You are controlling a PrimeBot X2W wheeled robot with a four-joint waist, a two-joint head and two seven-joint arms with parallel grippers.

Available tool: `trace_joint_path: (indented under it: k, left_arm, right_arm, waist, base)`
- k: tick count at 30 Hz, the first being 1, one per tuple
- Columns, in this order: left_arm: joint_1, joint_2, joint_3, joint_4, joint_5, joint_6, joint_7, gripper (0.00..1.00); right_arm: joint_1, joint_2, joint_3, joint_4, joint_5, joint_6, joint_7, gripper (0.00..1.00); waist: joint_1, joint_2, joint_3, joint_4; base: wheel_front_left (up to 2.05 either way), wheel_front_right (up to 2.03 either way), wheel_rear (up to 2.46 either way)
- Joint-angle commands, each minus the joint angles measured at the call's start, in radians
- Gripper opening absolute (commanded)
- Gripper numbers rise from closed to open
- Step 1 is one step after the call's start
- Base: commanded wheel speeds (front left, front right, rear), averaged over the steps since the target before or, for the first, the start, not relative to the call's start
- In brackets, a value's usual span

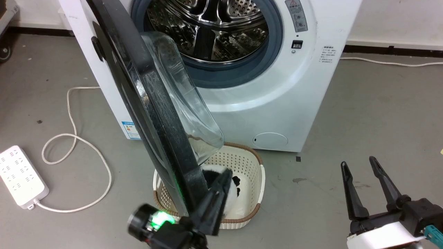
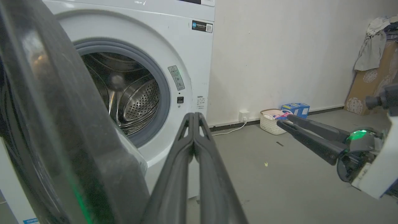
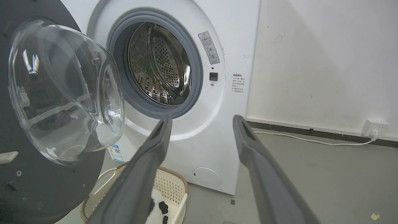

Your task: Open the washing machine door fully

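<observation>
left gripper [image 1: 226, 172], its two long dark fingers pressed together with nothing between them, lies just beside the lower inner rim of the washing machine door [image 1: 152, 114]; whether it touches the rim cannot be told. right gripper [image 1: 358, 162] hangs well apart over the grey floor, fingers spread wide and empty.

the washing machine [image 1: 277, 97] is a glossy white box with a perforated steel drum [image 1: 214, 27] ringed by a grey rubber gasket [image 1: 273, 45]. the door, a glossy black disc, stands swung out on the robot's left, nearly edge-on in the head view. the right wrist view shows its bulging clear glass bowl [image 3: 62, 90] from the inner side. below it sits a cream lattice plastic basket [image 1: 249, 162] with a brown rim, holding something black and white and fluffy [image 1: 230, 193]. the left wrist view shows a blue box [image 2: 295, 109] by the far wall.
</observation>
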State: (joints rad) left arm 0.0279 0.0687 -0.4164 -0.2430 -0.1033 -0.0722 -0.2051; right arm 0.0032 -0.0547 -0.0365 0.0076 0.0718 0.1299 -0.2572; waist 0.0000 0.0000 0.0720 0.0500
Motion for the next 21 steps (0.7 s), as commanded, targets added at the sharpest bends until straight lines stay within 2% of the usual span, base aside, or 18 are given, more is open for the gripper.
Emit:
trace_joint_path:
  k: [1, 5, 11, 16, 21]
  left_arm:
    - [0.011, -0.004, -0.011, 0.029, -0.005, 0.002, 0.008, 0.00]
    - [-0.003, -0.009, -0.025, 0.136, -0.021, 0.012, 0.023, 0.00]
    - [-0.031, -0.013, 0.025, 0.240, -0.045, 0.075, -0.015, 0.00]
    - [-0.036, -0.013, 0.033, 0.272, -0.059, 0.081, -0.034, 0.00]
    - [-0.025, -0.009, 0.033, 0.285, -0.065, 0.082, -0.043, 0.00]
  right_arm:
    - [0.008, 0.004, -0.001, 0.003, 0.006, 0.001, -0.005, 1.00]
    - [0.000, 0.004, 0.003, 0.005, 0.005, 0.001, -0.005, 1.00]
    - [-0.006, 0.004, 0.004, 0.009, 0.007, 0.001, -0.005, 1.00]
    - [0.001, 0.005, 0.002, 0.017, 0.006, 0.001, -0.005, 1.00]
    - [0.007, 0.005, 0.000, 0.022, 0.006, 0.001, -0.005, 1.00]
  waist:
    - [0.0000, 0.0000, 0.005, 0.002]
    - [0.0000, 0.0000, 0.018, 0.005]
    - [0.0000, 0.0000, 0.033, 0.017]
    - [0.0000, 0.0000, 0.034, 0.058]
    - [0.0000, 0.0000, 0.021, 0.128]
  base:
    - [0.00, 0.00, 0.00]
    - [0.00, 0.00, 0.00]
    - [0.00, 0.00, 0.00]
    - [0.00, 0.00, 0.00]
    - [0.00, 0.00, 0.00]
